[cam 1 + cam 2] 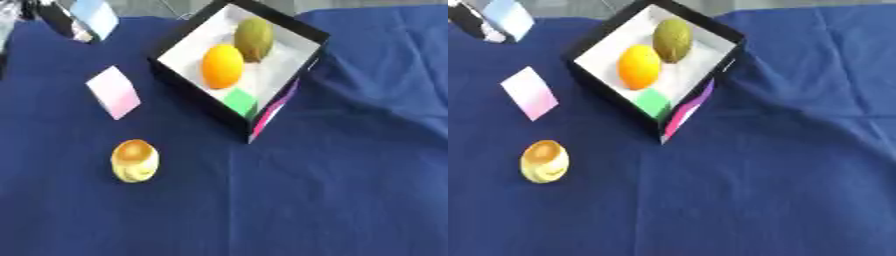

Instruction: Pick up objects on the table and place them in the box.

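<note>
Blue cloth [350,190] covers the whole worktop, creased toward the right side.

Left eye view: black box [179,82] with a white inside sits turned corner-on at upper centre. Inside it lie an orange fruit [222,65], a green-brown fruit [253,38] just behind it and touching or nearly so, and a green block [239,102] near the front corner. A pink and white print is on the box's near right wall. Left of the box, apart from it, a pale pink block [114,92] lies on the cloth. Nearer the camera, a yellow round thing with an orange-brown top [135,160] stands alone on the cloth. At the top left corner a light blue block [94,16] is seen against a dark, blurred part [58,20]. That part is a robot hand.

Right eye view: same layout, all shifted left. Neither robot hand is clearly seen, so open or closed cannot be told.
</note>
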Controlling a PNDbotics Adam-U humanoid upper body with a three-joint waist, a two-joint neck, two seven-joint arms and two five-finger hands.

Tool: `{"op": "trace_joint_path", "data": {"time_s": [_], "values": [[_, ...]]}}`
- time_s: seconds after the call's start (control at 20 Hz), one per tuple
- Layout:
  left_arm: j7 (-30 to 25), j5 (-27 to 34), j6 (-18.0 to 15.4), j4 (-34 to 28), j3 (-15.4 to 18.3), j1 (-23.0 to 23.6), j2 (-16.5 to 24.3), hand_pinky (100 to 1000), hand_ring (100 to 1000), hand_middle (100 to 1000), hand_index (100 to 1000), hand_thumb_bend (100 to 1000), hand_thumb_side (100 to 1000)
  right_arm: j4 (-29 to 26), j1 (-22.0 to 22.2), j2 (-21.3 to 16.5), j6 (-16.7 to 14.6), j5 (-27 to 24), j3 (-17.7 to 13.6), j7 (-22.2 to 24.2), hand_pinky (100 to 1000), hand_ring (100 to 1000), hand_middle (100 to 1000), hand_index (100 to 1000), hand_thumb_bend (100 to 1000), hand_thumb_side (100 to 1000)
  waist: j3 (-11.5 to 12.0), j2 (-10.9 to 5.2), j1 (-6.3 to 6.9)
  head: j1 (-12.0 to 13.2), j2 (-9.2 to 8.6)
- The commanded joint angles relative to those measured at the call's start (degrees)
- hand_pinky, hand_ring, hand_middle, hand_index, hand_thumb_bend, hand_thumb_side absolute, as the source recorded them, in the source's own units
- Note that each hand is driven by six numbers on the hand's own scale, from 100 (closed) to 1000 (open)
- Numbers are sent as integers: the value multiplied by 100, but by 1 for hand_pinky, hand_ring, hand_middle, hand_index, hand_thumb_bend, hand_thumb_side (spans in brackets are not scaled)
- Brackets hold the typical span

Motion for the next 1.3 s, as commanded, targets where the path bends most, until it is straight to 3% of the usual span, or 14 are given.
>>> {"op": "trace_joint_path", "data": {"time_s": [0.05,0.2,0.4,0.5,0.55,0.65,0.75,0.8,1.05,1.3], "values": [[-119,251,-109,-285,-276,-232,-348,729,624,518,610,589,100,-189,-206,-42,-81,32,-74,-37,767,765,688,796,242,440,-56,-276,82,92,40],[-76,127,-69,-206,-419,-227,-730,734,640,539,628,620,100,-215,-310,10,-125,70,-89,-137,767,764,688,796,242,436,-144,-287,120,155,56],[185,-521,78,122,-357,-102,-1066,748,676,590,679,639,100,-211,-349,56,-133,40,-60,-171,766,763,687,796,240,440,-215,-277,130,217,53],[449,-901,152,254,-276,-42,-1156,820,828,800,838,683,100,-213,-359,81,-134,30,-49,-155,766,762,686,796,239,442,-239,-264,120,239,37],[591,-1045,147,293,-242,-4,-1174,884,913,908,930,726,176,-214,-358,85,-133,29,-44,-143,766,761,685,796,239,444,-242,-258,116,243,34],[853,-1137,91,326,-160,60,-1144,894,923,921,967,705,374,-207,-336,79,-124,29,-40,-131,766,761,685,796,240,435,-224,-247,113,233,34],[1091,-1081,97,305,-70,91,-1082,891,914,905,959,684,420,-182,-316,84,-111,24,-33,-130,766,761,685,795,240,452,-193,-245,108,209,55],[1197,-994,110,267,-28,103,-1041,888,908,897,955,663,425,-174,-302,82,-107,25,-29,-128,766,761,685,795,241,452,-173,-248,102,190,67],[1460,152,334,-153,175,185,-719,841,841,812,891,392,401,-155,-208,27,-106,34,-54,-151,766,760,685,796,241,452,-53,-292,62,77,146],[964,1369,628,-818,226,503,91,835,831,795,878,356,383,-144,-52,-123,-108,68,-109,-199,765,760,684,796,240,454,93,-338,65,-184,184]]}}
